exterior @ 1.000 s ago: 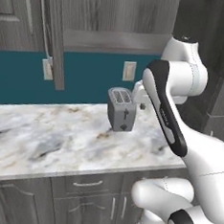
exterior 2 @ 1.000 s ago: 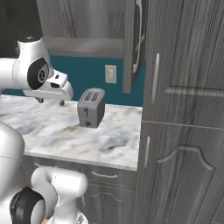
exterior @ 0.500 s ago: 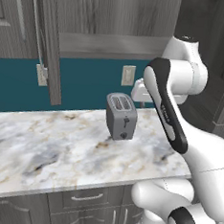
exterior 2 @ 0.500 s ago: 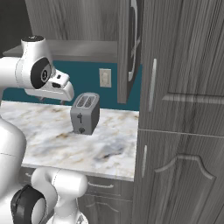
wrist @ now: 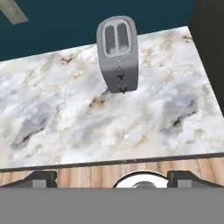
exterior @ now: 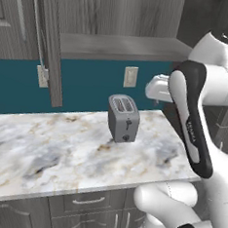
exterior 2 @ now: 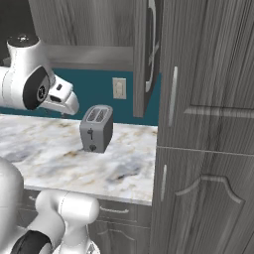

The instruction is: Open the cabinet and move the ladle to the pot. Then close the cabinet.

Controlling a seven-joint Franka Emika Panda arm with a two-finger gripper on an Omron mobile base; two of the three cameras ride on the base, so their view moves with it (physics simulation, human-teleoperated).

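Note:
The cabinet (exterior: pixel 119 18) on the wall stands open. One door (exterior: pixel 48 41) is swung out at the left, with the slim silver handle along it. The grey shelf (exterior: pixel 122 46) inside looks bare in the part that shows. In the right base view the cabinet's other door (exterior 2: pixel 146 54) is seen edge-on. My gripper (wrist: pixel 113 179) is open with nothing between its fingertips (wrist: pixel 41 178). It hovers above the marble counter, right of the toaster, as a white hand (exterior: pixel 156 88) (exterior 2: pixel 64 101). The ladle and the pot are out of view.
A silver toaster (exterior: pixel 124 118) (exterior 2: pixel 95 128) (wrist: pixel 117 52) stands on the marble counter (exterior: pixel 59 150) near the teal back wall. An outlet (exterior: pixel 130 76) sits behind it. A tall dark cabinet (exterior 2: pixel 208 124) bounds the counter's right end. Drawers run below the counter.
Both base views have shifted a little, so the base has moved; the tall cabinet now looms larger on the right. The gripper has stayed open and the cabinet doors have stayed open.

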